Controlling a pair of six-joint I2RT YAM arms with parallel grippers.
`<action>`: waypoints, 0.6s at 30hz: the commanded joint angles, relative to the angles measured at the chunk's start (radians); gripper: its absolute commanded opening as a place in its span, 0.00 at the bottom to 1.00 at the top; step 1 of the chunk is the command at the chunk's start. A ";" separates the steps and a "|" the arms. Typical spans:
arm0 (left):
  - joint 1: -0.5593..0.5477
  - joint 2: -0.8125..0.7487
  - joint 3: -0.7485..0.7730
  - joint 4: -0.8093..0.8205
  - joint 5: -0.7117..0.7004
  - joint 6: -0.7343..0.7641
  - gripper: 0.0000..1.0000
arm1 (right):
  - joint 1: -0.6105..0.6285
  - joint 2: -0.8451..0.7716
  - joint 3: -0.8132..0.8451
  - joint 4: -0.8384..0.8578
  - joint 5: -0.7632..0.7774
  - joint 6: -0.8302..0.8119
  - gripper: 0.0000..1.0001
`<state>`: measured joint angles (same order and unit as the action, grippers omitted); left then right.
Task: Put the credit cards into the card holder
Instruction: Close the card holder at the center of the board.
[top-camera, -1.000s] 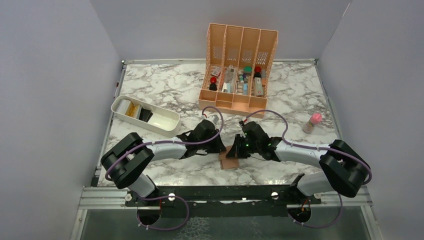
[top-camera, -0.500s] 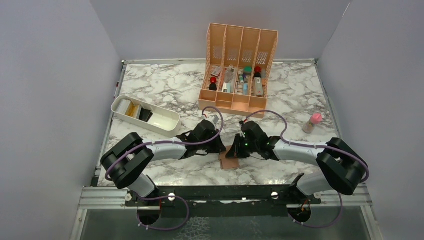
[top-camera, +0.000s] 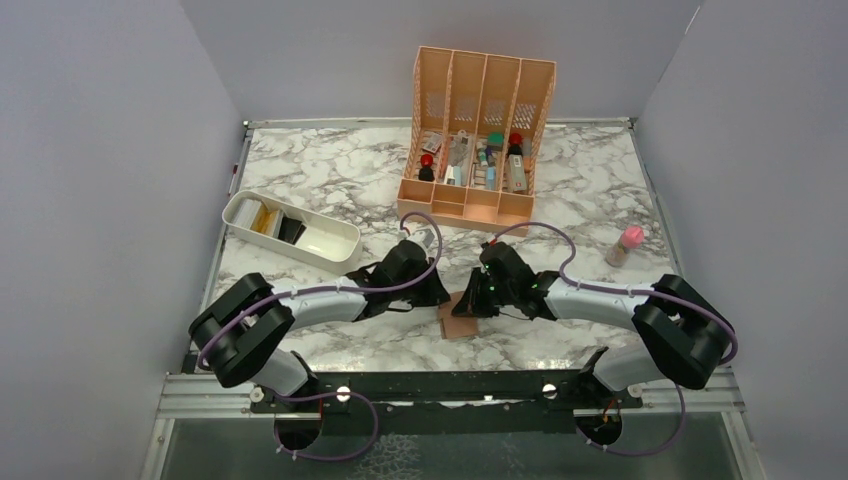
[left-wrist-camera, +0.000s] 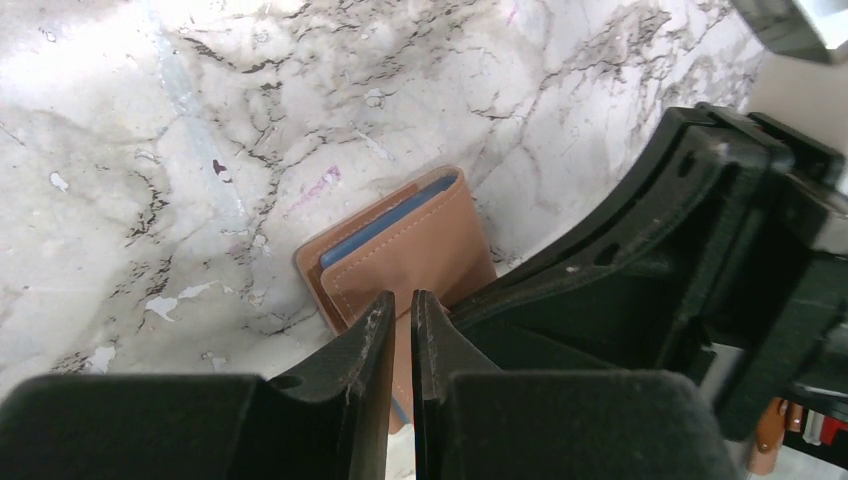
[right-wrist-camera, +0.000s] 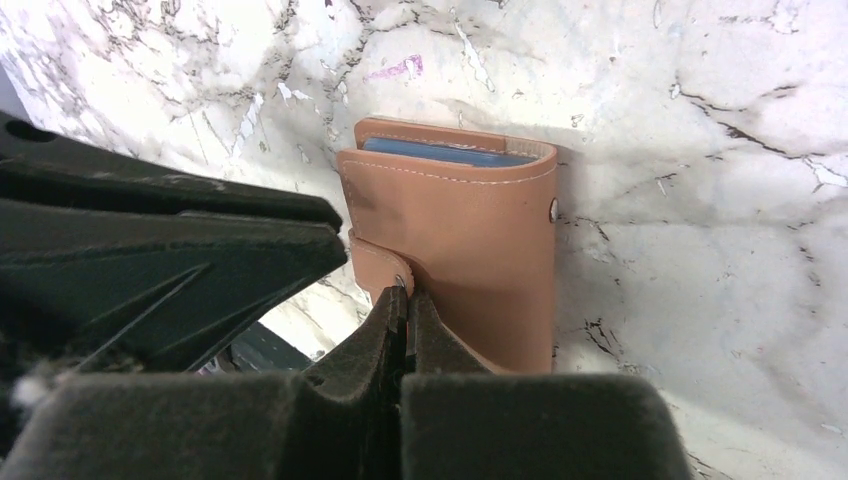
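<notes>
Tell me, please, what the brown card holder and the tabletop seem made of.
The flat brown folding card holder looks like matte leather or imitation: stitched edges, snap stud. The white grey-veined tabletop looks like marble or printed laminate.

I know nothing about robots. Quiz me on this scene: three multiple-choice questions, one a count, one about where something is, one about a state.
1. How many tall slots has the peach organizer? A two; B three; C four.
2. Where is the card holder? A on the floor; B on the marble table, between the left end effector and the right end effector; C inside the organizer.
3. The right end effector is: A shut; B wide open; C out of sight.

Answers: 1 C, three dividers make four slots. 2 B, it lies flat on the marble with fingertips on either side. 3 A, its fingertips meet at the holder's snap tab.
</notes>
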<state>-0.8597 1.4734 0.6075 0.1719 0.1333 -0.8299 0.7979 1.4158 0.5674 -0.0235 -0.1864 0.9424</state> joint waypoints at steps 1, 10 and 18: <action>-0.007 -0.064 -0.008 -0.028 -0.020 -0.001 0.15 | 0.004 0.052 -0.031 -0.177 0.105 0.004 0.01; -0.074 -0.061 -0.019 -0.010 0.017 -0.028 0.04 | 0.004 0.088 -0.077 -0.148 0.101 0.050 0.01; -0.078 -0.048 -0.067 -0.005 -0.026 -0.062 0.00 | 0.004 0.064 -0.108 -0.133 0.104 0.064 0.01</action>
<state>-0.9363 1.4197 0.5617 0.1551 0.1337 -0.8742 0.7975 1.4322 0.5392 0.0139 -0.1917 1.0298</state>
